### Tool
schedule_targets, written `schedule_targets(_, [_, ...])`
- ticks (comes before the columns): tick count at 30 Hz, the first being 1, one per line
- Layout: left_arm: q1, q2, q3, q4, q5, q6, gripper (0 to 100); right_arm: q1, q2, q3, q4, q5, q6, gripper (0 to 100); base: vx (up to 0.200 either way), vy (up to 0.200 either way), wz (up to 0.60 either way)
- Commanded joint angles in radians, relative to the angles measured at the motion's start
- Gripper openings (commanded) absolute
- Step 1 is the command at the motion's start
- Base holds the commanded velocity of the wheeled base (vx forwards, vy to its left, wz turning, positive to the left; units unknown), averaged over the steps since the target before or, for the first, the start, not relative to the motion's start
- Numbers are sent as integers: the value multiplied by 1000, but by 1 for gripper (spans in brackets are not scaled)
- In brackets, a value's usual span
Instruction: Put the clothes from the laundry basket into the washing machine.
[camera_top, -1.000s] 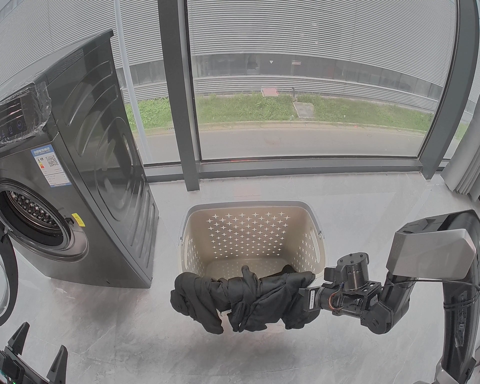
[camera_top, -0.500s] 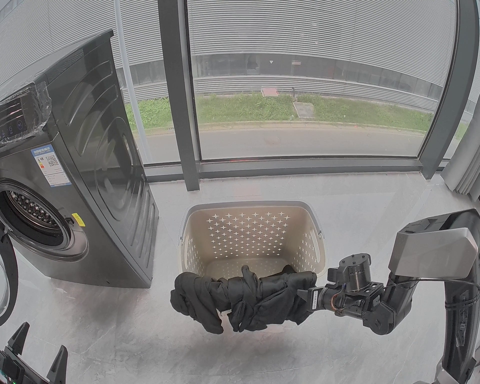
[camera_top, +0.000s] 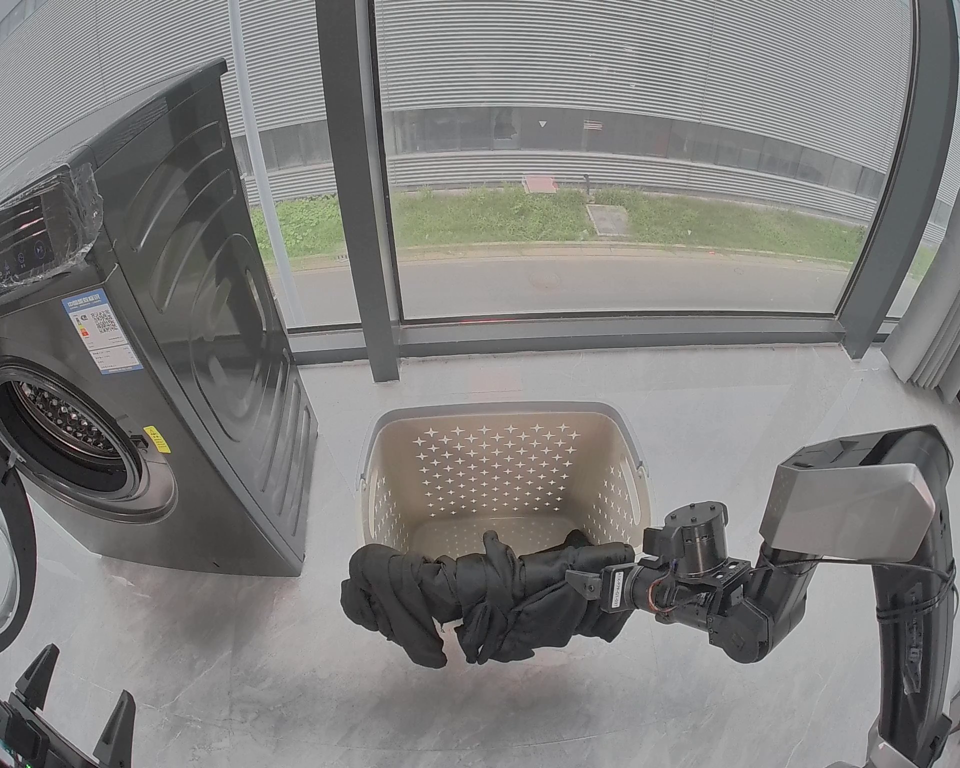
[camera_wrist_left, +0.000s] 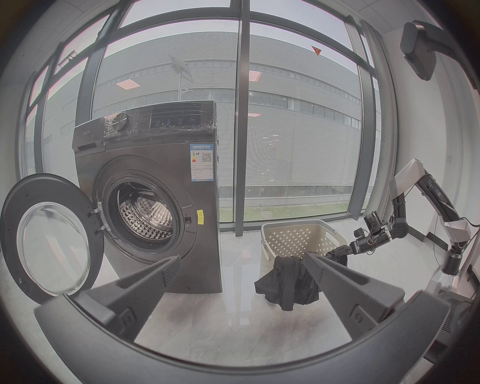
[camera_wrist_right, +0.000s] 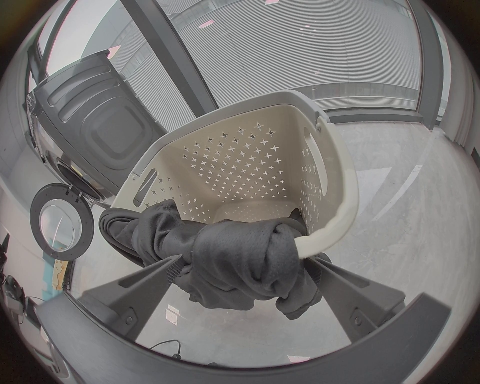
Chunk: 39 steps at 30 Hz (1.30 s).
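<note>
A bundle of black clothes hangs over the near rim of the cream laundry basket, drooping outside it toward the floor. My right gripper is at the bundle's right end. In the right wrist view the right gripper is open, its fingers spread wide on either side of the clothes and the basket's rim. The grey washing machine stands to the left, its drum exposed. My left gripper is low at the near left, open and holding nothing.
The washer's round door is swung open to the machine's left. Large windows and a dark frame post rise behind the basket. Bare pale floor lies between basket and washer.
My right arm has edged left, bringing its fingers further onto the right end of the clothes. The clothes, the basket and the left arm stay where they were.
</note>
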<state>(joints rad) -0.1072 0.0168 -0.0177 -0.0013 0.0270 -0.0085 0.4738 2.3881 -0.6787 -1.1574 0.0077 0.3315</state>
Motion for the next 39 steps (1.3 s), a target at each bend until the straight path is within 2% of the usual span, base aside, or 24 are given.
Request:
schedule_targets(1, [0,-17,18,0,1,-1,100,0,26,-19,-2,-9,1,100,0,0,0])
schedule_targets(2, [0,-17,18,0,1,-1,100,0,26,-19,-4,-12,1,0,0,0,0])
schedule_targets(13, [0,-17,18,0,2,-5,100,25,-23,7,-22,-12,15,0,0,0,0])
schedule_targets(17, [0,-17,18,0,2,-4,100,52,-84,71,-85,-9,46,0,0,0,0])
schedule_targets(18, [0,-17,18,0,2,-4,100,52,-84,71,-85,-9,46,0,0,0,0])
schedule_targets(20, [0,-17,18,0,1,-2,100,63,-141,146,-145,-12,44,0,0,0,0])
schedule_targets(29, [0,-17,18,0,1,-1,100,108,-265,355,-346,-14,46,0,0,0,0])
schedule_targets(36, [0,-17,18,0,1,1,100,144,-366,421,-387,-17,50,0,0,0,0])
schedule_targets(39, [0,-17,18,1,1,2,100,195,-471,424,-387,-35,32,0,0,0,0])
